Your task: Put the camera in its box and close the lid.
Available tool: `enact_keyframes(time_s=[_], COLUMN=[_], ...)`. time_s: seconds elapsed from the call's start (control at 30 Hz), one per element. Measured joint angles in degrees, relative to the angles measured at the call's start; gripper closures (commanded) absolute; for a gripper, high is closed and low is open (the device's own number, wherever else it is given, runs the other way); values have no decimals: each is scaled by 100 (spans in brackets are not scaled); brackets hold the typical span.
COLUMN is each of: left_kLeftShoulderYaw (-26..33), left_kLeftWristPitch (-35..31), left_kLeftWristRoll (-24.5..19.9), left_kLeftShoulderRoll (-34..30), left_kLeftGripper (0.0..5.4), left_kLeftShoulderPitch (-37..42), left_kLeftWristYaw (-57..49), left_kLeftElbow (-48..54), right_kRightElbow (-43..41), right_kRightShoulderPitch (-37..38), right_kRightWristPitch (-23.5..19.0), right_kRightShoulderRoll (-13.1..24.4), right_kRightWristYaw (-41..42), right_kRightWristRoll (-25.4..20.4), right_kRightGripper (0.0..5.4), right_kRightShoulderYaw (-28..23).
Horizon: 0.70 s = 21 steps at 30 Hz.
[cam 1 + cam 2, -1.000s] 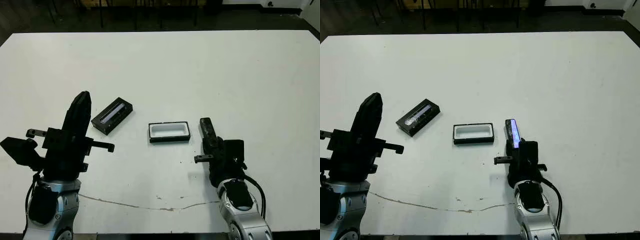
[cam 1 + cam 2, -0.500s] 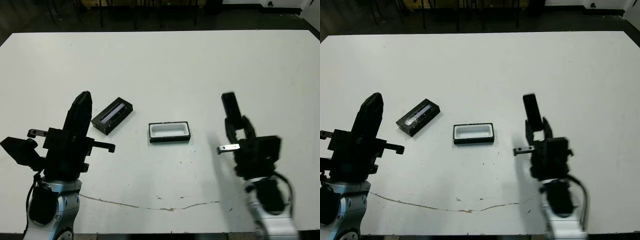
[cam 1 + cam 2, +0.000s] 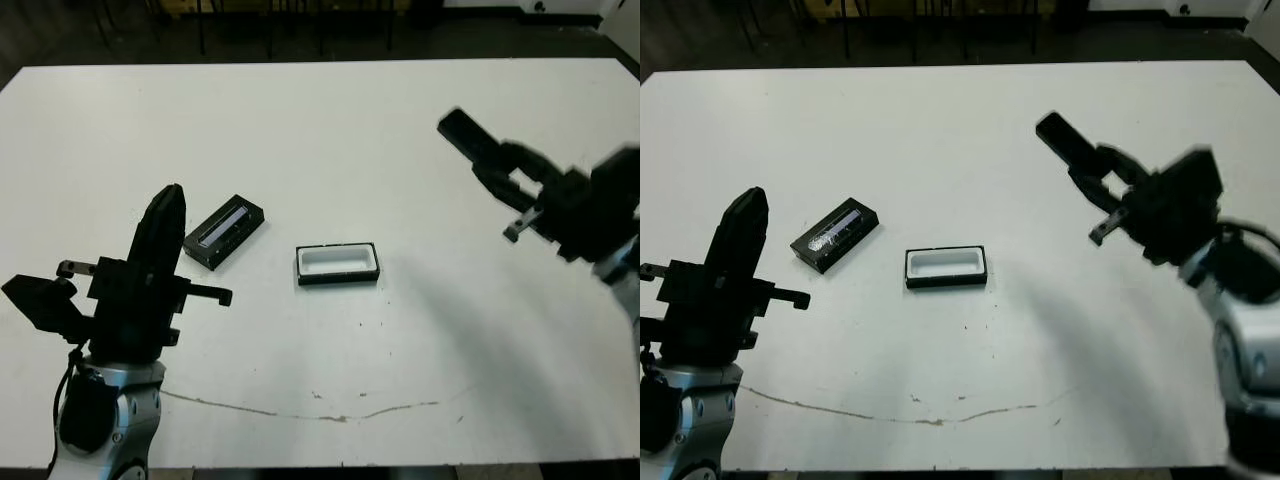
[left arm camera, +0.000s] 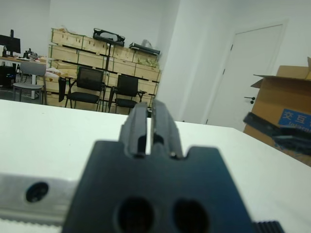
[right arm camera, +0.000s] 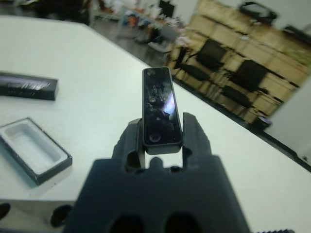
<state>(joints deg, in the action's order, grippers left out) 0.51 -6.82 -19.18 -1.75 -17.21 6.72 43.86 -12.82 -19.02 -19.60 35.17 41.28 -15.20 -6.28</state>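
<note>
Right hand (image 5: 160, 145) is raised above the desk's (image 3: 330, 130) right side, pinching the camera (image 5: 161, 107) between its fingers — well apart from the box (image 3: 338, 263). The box sits open at mid-desk; the lid (image 3: 223, 231) lies just to its left. Left hand (image 4: 149, 127) hovers near-left, fingers pressed together, holding nothing.

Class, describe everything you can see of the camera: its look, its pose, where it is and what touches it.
The camera is a slim black rectangular bar with a glossy face that catches bluish-white reflections. It is clamped at its lower end between the two black fingers of the right hand, sticking out along them. It is held in the air over the white table, off to the right of the open box, touching nothing else.
</note>
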Motion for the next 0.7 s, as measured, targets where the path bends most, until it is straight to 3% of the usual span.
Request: enact_keyframes(time_s=[0.13,0.27,0.4,0.7], left_kLeftShoulderYaw=[-24,-32,-41,-72], left_kLeftWristPitch=[0,-3,-15,-17], left_kLeftWristRoll=[69,119,134,208], left_kLeftShoulderRoll=[2,3,5,11], left_kLeftGripper=[540,540,540,540], left_kLeftShoulderPitch=[-15,-25,-43,-62], left_kLeftWristYaw=[-18,-34,-83,-94], left_kLeftElbow=[0,0,1,-15], right_kRightElbow=[743,1652,2246,3024], right_kRightShoulderPitch=[-627,-1267,-1764,-2329], right_kRightWristPitch=[28,8,-109,-304], right_kRightShoulderRoll=[196,184,146,-225], right_kRightWristYaw=[798,1917,2716,3547], right_kRightWristRoll=[-43,-392,-415,-156], right_kRightGripper=[484,484,484,484], right_kRightShoulderYaw=[375,674,1200,2060])
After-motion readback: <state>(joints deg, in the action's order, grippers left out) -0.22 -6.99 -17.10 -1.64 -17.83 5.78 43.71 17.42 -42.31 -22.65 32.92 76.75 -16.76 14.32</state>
